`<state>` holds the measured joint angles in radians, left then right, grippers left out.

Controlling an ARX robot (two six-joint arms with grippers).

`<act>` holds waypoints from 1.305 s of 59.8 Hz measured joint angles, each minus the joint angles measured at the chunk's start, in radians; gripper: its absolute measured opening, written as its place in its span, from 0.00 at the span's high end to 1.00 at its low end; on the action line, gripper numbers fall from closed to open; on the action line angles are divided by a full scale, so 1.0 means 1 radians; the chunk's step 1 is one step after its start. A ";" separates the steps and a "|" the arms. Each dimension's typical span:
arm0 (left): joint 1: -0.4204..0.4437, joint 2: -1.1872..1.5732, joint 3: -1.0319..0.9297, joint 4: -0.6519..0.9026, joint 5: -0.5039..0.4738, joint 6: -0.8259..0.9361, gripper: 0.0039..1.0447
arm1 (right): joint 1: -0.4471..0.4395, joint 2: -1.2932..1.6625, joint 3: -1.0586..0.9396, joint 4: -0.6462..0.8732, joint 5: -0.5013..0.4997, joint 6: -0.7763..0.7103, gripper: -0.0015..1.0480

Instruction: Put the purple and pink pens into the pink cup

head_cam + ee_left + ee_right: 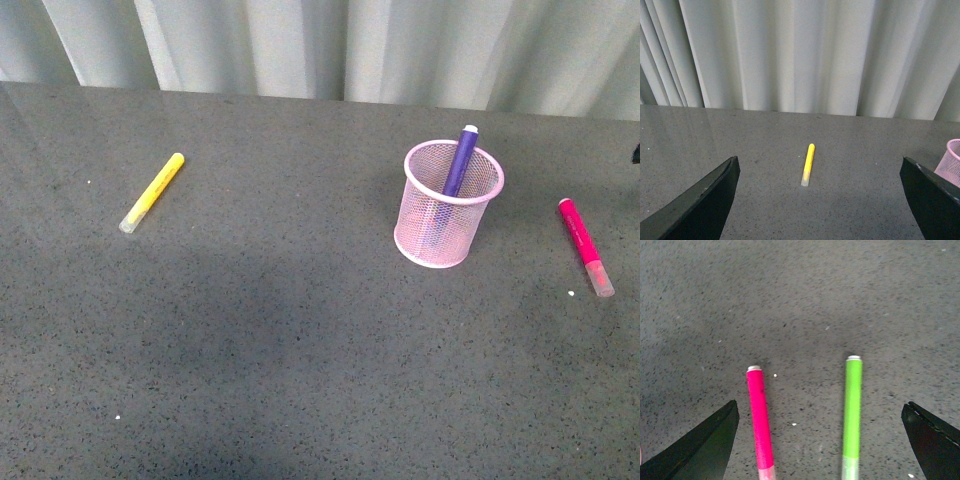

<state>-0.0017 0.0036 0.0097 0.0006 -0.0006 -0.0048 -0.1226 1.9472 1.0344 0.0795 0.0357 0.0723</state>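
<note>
**Right claw released over pink pen**

It is spread wide and nothing is gripped. The pink pen is laid flat on the desk between its jaws, so a pick-up is judged to be lined up. A green pen is laid parallel, near but apart, and could be caught on closing. The left claw is also released and empty, facing a yellow marker. The purple pen is stood tilted in the pink cup. The pink pen is found at 3 o'clock of the cup, with bare desk between them.
</note>
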 joint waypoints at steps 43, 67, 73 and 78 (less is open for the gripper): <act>0.000 0.000 0.000 0.000 0.000 0.000 0.06 | 0.091 0.160 0.051 0.053 -0.043 0.042 0.07; 0.000 0.000 0.000 0.000 0.000 0.000 0.06 | 0.063 0.241 0.074 0.085 -0.057 0.064 0.07; 0.000 0.000 0.000 0.000 0.000 0.000 0.06 | 0.063 0.253 0.080 0.091 -0.058 0.065 0.07; 0.000 0.000 0.000 0.000 0.000 0.000 0.06 | 0.063 0.261 0.083 0.097 -0.061 0.066 0.07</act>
<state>-0.0017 0.0036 0.0097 0.0006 -0.0006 -0.0051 -0.0601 2.2082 1.1175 0.1764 -0.0254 0.1379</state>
